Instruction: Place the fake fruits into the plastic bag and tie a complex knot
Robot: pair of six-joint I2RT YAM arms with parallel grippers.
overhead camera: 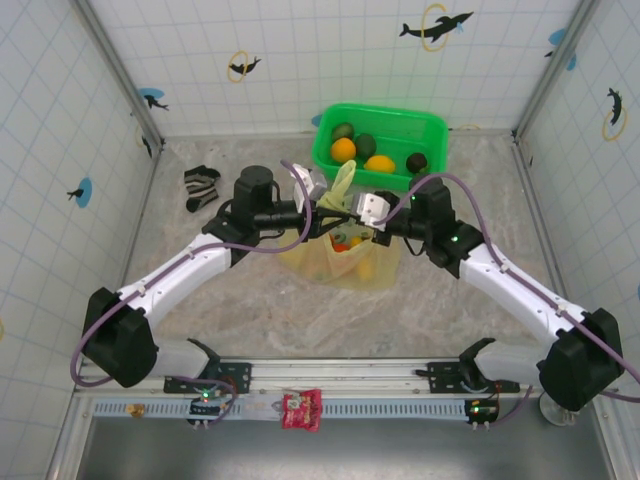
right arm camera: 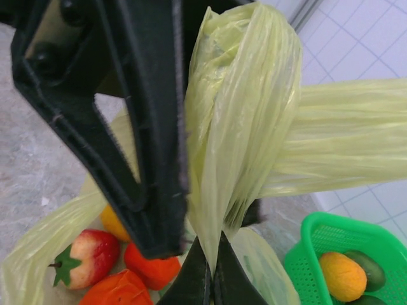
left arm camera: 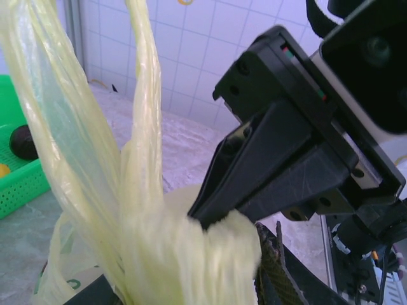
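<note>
The pale yellow-green plastic bag [overhead camera: 340, 262] sits mid-table with its handles [overhead camera: 345, 180] pulled upward. Inside it lie fake fruits: a red strawberry [right arm camera: 89, 257], two orange-red pieces [right arm camera: 149, 268] and a yellow one [right arm camera: 113, 222]. My left gripper [overhead camera: 330, 208] is partly open around the bunched handles [left arm camera: 184, 254]. My right gripper [overhead camera: 360, 213] pinches a strand of handle between its shut fingertips [right arm camera: 213, 276]. One handle band [right arm camera: 241, 95] loops over the other band [right arm camera: 343, 136] between the two grippers. A tightened knot is hidden or cannot be made out.
The bright green basket [overhead camera: 430, 125] stands behind the bag with more fruits: orange [overhead camera: 343, 150], yellow [overhead camera: 380, 163] and dark green [overhead camera: 417, 162]. A striped black-and-white sock [overhead camera: 200, 185] lies at the back left. Tiled walls enclose the table.
</note>
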